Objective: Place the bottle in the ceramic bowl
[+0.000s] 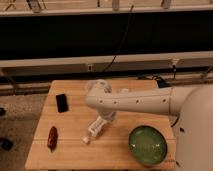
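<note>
Table [70,150] centre: closed fingers [107,119] hover near bottle [96,129], bowl [147,145] near edge

Glossy ceramic bowl [147,145], wooden table [70,152]

Black flat rectangle [62,102] and reddish oblong item [52,137] on wooden table [75,152]

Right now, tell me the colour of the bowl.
Green, seen in the camera view. The gripper is above the table near the bottle, away from the bowl.
</note>
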